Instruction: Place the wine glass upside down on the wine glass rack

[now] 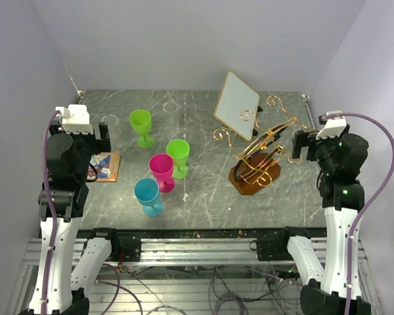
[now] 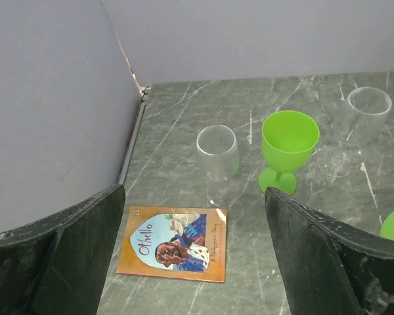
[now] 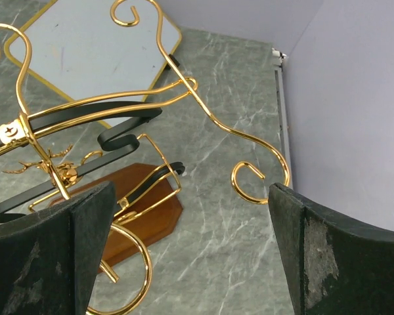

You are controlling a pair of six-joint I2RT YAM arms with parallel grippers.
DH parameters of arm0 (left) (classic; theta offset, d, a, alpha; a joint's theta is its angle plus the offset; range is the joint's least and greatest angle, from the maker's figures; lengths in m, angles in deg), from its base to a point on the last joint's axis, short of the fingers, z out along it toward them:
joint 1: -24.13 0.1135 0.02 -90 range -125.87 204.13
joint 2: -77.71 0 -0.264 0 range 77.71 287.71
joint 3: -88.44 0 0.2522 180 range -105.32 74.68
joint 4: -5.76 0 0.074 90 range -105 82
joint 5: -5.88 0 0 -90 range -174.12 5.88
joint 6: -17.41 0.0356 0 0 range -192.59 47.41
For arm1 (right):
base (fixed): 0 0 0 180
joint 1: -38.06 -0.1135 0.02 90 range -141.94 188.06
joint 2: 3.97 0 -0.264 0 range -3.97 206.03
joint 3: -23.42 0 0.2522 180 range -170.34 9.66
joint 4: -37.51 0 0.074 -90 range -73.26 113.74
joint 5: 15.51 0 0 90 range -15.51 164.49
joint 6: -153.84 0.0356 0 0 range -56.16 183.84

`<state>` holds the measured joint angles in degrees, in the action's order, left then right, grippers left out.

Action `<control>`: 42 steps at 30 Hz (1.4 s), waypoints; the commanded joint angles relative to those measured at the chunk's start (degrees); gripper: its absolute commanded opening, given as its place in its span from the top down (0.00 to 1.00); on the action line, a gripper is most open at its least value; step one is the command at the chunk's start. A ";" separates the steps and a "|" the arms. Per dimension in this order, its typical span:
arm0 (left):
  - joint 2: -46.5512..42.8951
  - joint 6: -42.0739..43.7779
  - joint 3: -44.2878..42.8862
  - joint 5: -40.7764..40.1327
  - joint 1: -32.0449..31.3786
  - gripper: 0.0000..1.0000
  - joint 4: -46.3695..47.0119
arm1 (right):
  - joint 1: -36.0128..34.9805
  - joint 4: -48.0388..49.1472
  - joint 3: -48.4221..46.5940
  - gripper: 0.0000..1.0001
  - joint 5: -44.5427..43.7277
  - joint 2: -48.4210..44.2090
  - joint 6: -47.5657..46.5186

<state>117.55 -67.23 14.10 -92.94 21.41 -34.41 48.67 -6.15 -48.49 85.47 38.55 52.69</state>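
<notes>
Two right fingers (image 3: 49,262) spread, rack (image 3: 163,211) just ahead.

I read bare strip of grey marble tabletop (image 1: 210,177) as passable, between coloured plastic goblets (image 1: 162,169) and ornate gold wire rack (image 1: 259,157). White gold-edged diamond panel (image 1: 237,105) blocks rack's far side. Curled rack arms crowd right gripper (image 1: 301,146).

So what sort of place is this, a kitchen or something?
Probably a robotics lab test cell, not a kitchen: the left arm and right arm are bolted to a metal frame at the table edge, plain walls box it in, and the coloured wine glasses and wine glass rack look staged.
</notes>
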 commanded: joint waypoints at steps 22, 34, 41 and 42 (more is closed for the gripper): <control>6.59 2.18 -1.31 15.39 5.54 0.01 1.14 | 2.73 -6.41 -13.19 0.02 17.78 5.80 -8.47; 7.40 4.92 -0.96 25.21 5.90 0.01 1.51 | 2.22 -23.58 -19.18 0.04 37.95 15.38 -36.72; 9.20 8.22 -1.98 32.58 6.01 0.01 0.43 | -2.79 -23.97 -20.18 0.05 38.63 21.89 -44.82; 9.47 8.40 -2.08 33.30 5.98 0.01 0.30 | -4.17 -24.14 -20.50 0.05 37.42 22.92 -45.37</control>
<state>126.27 -61.33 14.10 -66.37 26.70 -34.41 48.21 -28.22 -67.24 122.52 57.87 13.89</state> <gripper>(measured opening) 0.992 0.956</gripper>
